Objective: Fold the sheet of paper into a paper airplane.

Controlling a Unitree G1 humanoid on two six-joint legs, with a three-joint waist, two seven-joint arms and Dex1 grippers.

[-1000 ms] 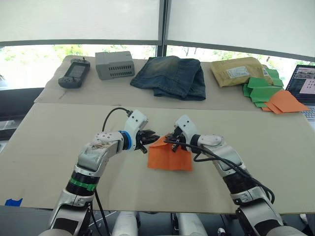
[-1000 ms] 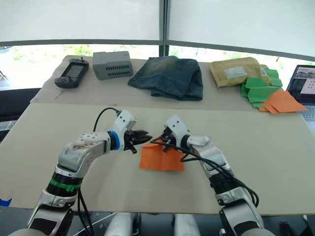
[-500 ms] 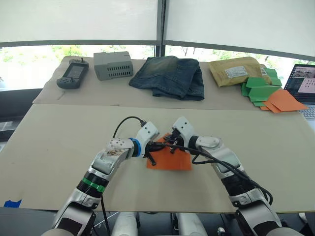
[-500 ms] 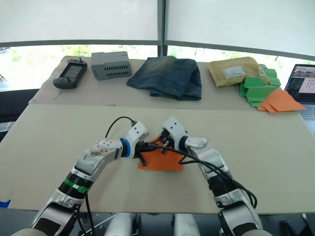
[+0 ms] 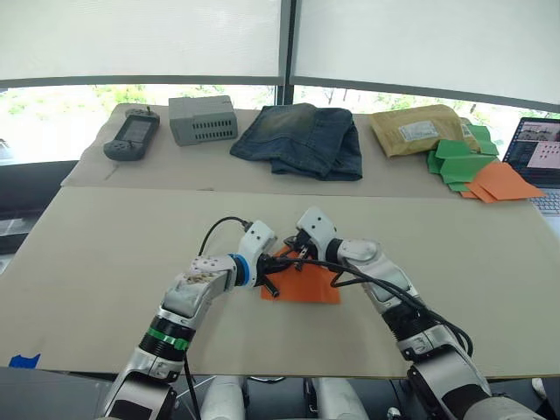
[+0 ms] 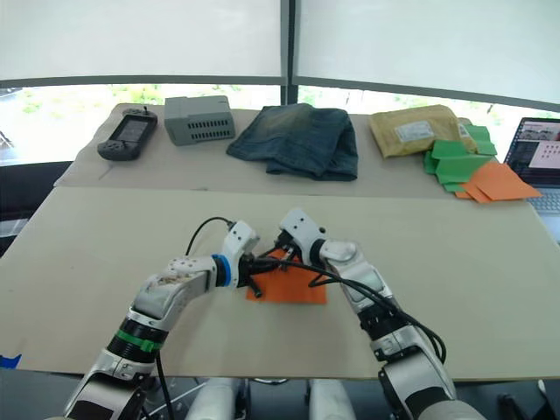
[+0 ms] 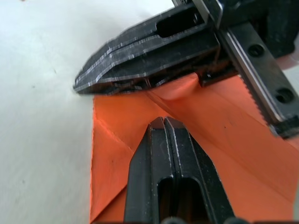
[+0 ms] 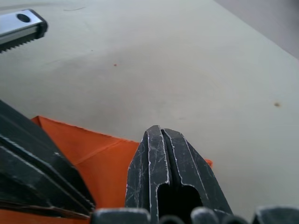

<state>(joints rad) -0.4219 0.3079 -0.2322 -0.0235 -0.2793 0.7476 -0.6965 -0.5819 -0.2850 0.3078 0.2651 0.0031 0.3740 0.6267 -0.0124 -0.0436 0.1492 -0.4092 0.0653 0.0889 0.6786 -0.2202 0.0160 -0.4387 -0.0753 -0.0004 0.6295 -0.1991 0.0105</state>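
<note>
The orange sheet of paper (image 5: 308, 285) lies creased on the near table, roughly square. Both grippers meet over its far left corner. My left gripper (image 5: 276, 265) comes in from the left, shut, and in the left wrist view its tip (image 7: 164, 120) rests on a diagonal crease of the sheet (image 7: 112, 140). Reaching in from the right, my right gripper (image 5: 296, 255) is also shut. It lies across the sheet's far edge (image 8: 103, 163), with a small raised fold touching its underside. Part of the sheet is hidden under the two grippers.
Along the far table lie a handheld device (image 5: 131, 136), a grey box (image 5: 203, 118), folded jeans (image 5: 302, 138), a tan envelope (image 5: 418, 129), green paper pieces (image 5: 462, 162) and orange pieces (image 5: 506, 182). A laptop (image 5: 541, 157) sits at the right edge. Blue tape (image 5: 22, 360) marks the near left.
My left gripper moved right from beside the sheet onto its left corner, meeting the right gripper. The sheet's lifted corner is still partly raised. The right gripper shifted slightly left.
</note>
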